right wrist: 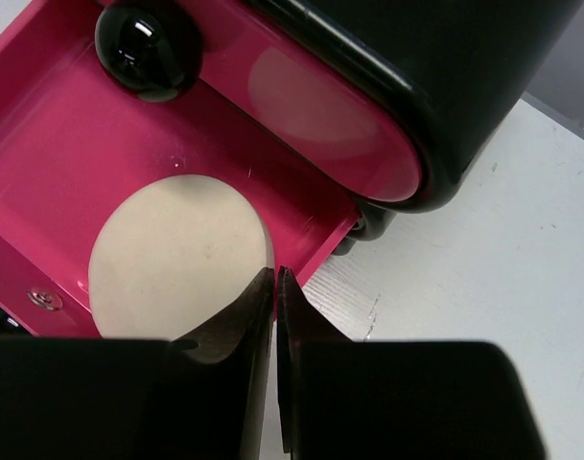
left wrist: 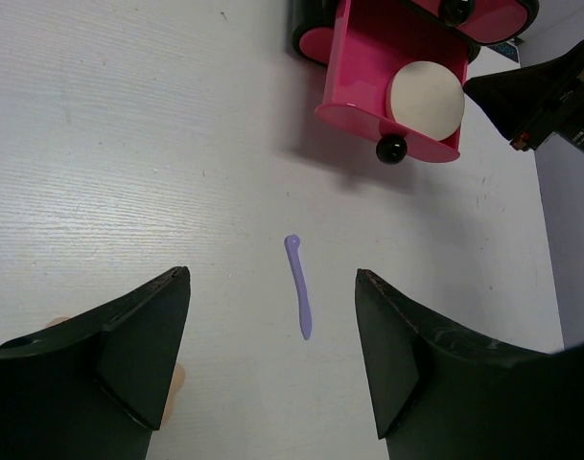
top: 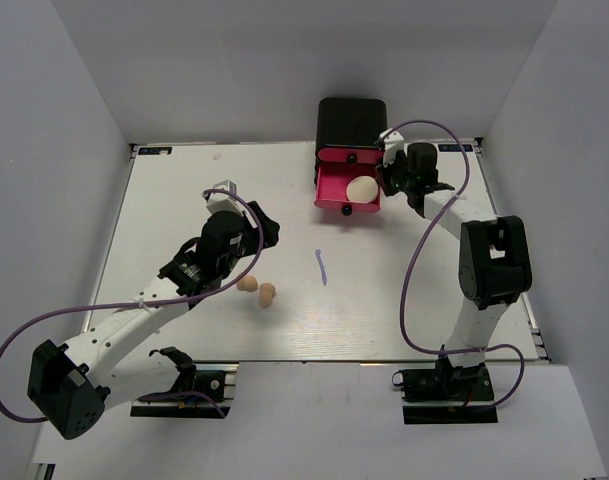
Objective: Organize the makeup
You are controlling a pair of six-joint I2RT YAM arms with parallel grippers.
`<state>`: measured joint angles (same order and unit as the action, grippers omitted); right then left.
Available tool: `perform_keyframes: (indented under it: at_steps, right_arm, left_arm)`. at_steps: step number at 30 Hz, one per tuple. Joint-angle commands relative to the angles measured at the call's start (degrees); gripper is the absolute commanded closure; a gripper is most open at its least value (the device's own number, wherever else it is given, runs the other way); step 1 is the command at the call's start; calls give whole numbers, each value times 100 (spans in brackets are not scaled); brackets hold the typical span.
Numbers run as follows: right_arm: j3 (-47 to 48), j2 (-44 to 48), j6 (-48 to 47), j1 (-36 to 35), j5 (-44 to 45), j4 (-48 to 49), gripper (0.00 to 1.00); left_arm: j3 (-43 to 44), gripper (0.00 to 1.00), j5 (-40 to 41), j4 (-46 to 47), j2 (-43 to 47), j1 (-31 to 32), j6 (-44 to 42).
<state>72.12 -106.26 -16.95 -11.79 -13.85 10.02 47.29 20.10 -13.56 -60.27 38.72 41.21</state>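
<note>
A round cream puff lies in the open pink drawer of the black box. My right gripper is shut, its tips at the drawer's right wall, beside the puff; in the right wrist view the jaws stand together. My left gripper is open and empty above the table. The thin purple stick lies on the table between and beyond its fingers, and shows mid-table from above. Two peach sponges lie near the left arm. No palettes are in view.
The black box stands at the table's back edge, with a shut pink drawer above the open one. The drawer's black knob points toward the table's middle. White walls enclose the table on three sides.
</note>
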Motion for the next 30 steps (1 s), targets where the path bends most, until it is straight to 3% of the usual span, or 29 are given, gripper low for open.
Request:
perform_keyframes:
  at_steps: [1,2,7,13,30]
  right_arm:
    - [250,-9,-1,-25,-13,96,87]
    - [250,17,16,1,-13,105,83]
    - [154,254,16,28,-21,114,83]
    - [-154,632,16,54,-83,35,88]
    - [-154,386,34,28,-286,-484,90]
  left_arm:
    - [0,21,47,-103,112,-14,19]
    - [-9,20,29,-103,103,-14,19]
    - [0,21,-50,-251,33,-14,71]
    - [9,21,-67,-560,68,-14,194]
    - [-106,21,-15,-604,235,-14,309]
